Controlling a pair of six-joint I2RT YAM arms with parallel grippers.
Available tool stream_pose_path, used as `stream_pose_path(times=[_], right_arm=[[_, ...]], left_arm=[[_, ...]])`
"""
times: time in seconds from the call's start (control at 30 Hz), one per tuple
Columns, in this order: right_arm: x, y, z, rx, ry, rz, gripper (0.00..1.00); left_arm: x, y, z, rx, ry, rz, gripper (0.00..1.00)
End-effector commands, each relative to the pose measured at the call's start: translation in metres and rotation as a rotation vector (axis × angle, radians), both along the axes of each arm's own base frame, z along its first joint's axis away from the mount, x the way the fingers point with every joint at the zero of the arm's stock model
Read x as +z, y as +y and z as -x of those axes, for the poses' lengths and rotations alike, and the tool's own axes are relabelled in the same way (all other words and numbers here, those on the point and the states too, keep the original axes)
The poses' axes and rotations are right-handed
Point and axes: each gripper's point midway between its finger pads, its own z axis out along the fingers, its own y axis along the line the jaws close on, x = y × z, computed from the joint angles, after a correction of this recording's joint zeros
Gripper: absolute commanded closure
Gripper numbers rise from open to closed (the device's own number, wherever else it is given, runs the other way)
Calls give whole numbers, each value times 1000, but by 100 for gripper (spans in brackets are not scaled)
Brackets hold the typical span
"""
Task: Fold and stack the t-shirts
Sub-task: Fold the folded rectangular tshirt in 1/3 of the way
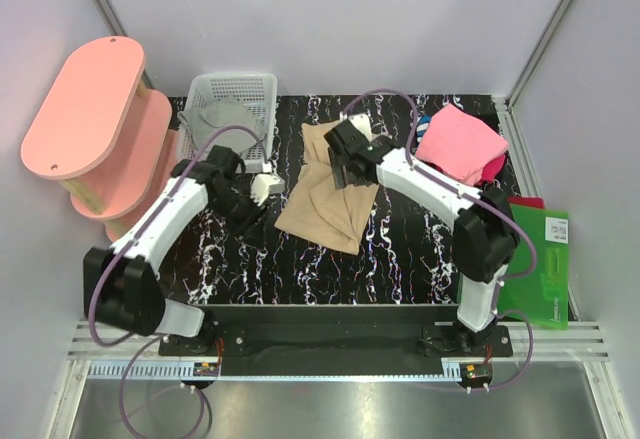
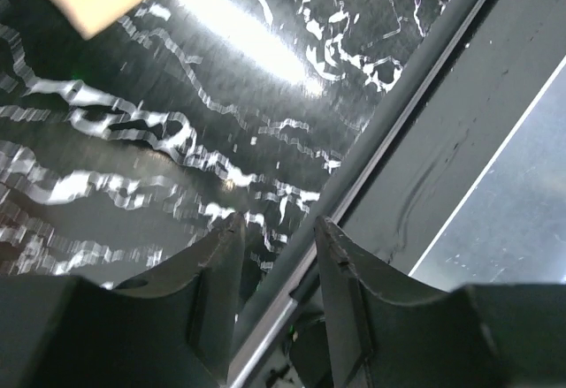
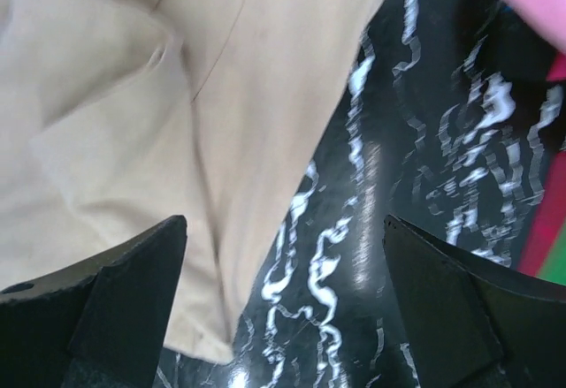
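We judge the tan t-shirt (image 1: 325, 209) mid-fold: it lies directly beneath our right end effector (image 3: 285, 229), which stands wide apart and empty. Our left end effector (image 2: 279, 222), also apart, holds nothing. The next move calls for grasping an edge.

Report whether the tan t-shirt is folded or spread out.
Partly folded: the tan t-shirt lies doubled into a narrow, rumpled strip, its layers overlapping.
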Motion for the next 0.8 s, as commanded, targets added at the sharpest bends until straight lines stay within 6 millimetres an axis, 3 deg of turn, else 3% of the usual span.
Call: stream_pose_path(times=[0.0, 0.1, 0.2, 0.47, 0.6, 0.77], right_arm=[[-31, 50, 50, 73, 36, -119, 0], [-49, 74, 67, 120, 39, -68, 0], [-66, 81, 70, 110, 53, -47, 0], [-56, 92, 50, 105, -23, -41, 4], [-50, 94, 35, 88, -62, -30, 4], [-50, 104, 19, 84, -64, -73, 5]], left_arm=[[-23, -19, -38, 30, -7, -15, 59], [-35, -30, -62, 52, 15, -29, 60], [-39, -41, -94, 102, 9, -21, 61], [-60, -57, -136, 171, 47, -18, 62], [-78, -53, -139, 180, 66, -62, 62], [-102, -44, -126, 173, 92, -115, 62]])
